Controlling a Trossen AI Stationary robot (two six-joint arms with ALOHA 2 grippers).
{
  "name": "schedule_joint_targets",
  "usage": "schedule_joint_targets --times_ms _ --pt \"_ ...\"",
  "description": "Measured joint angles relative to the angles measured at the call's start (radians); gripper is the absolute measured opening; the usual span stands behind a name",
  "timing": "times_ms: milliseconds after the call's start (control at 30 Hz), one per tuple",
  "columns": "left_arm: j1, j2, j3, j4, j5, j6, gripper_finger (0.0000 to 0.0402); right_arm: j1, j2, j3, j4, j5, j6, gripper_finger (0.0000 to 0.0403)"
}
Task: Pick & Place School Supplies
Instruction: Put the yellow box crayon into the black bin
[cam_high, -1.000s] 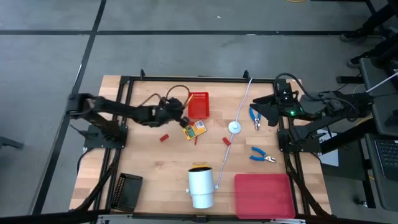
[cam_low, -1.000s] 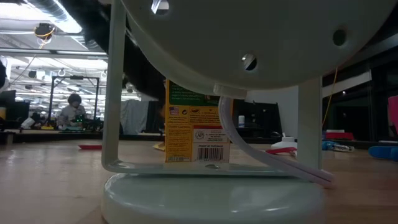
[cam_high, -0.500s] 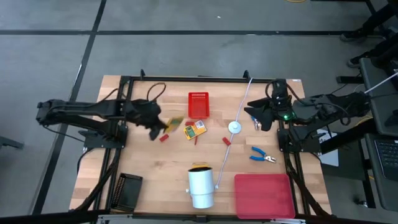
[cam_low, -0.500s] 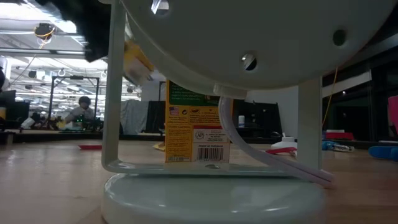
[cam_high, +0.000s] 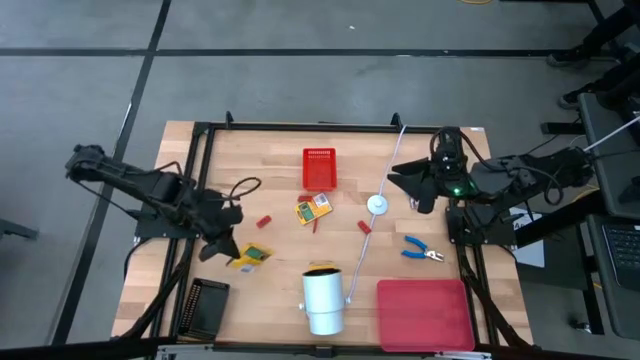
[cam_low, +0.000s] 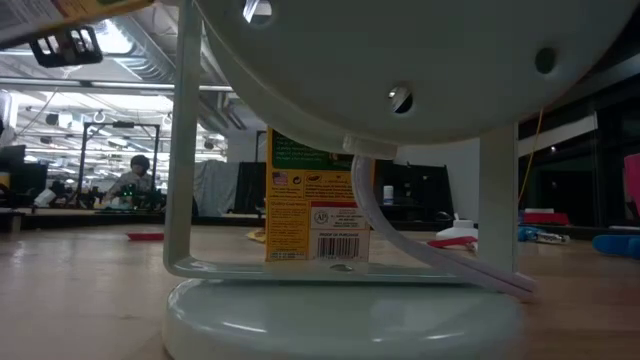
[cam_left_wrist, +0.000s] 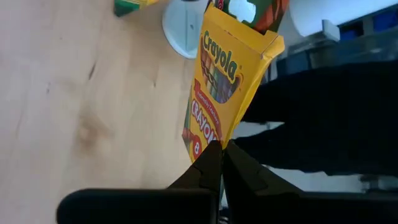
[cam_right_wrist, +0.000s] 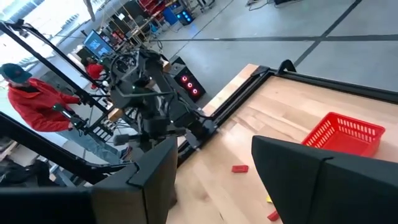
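Crayola crayon box pinched by one corner in left gripper, near white cylinder; I judge it may swing loose. Right gripper is part open, holds nothing.

The left gripper reaches high over the table's left side (fingers pinched together); the right gripper hovers at the right with fingers spread.

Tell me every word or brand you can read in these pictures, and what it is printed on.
"Crayola": on the yellow box pinched in the left claw, left wrist view.
"CRAYON": down the same box, cut off at the edge; an "8" below it.
Back label and barcode on the standing box behind the white stand, low view: too small to read.
Box near the red basket, high view: unreadable.
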Motion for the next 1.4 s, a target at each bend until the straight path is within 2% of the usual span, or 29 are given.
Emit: schedule_joint_targets --times_ms 333,633,933,1100,1400 --pt "-0.258 0.022 0.0 -0.125 0.159 -0.03 0.0002 0.026 0.054 0.0 0.089 0.031 0.009 0.0212" --pt "-0.432 0.069 0.0 -0.157 0.149 -0.027 0.0002 0.026 0.109 0.0 0.152 0.034 0.014 0.0212" --pt "-0.534 0.233 0.0 -0.111 0.012 0.077 0.0002 0.026 0.141 0.0 0.168 0.038 0.058 0.0212" --pt "-0.555 0.278 0.0 -0.027 -0.047 0.079 0.0002 0.026 0.141 0.0 0.174 0.052 0.066 0.0212" --pt "-0.564 0.324 0.0 -0.035 -0.197 0.04 0.0002 0.026 0.141 0.0 0.175 0.06 0.069 0.0212"
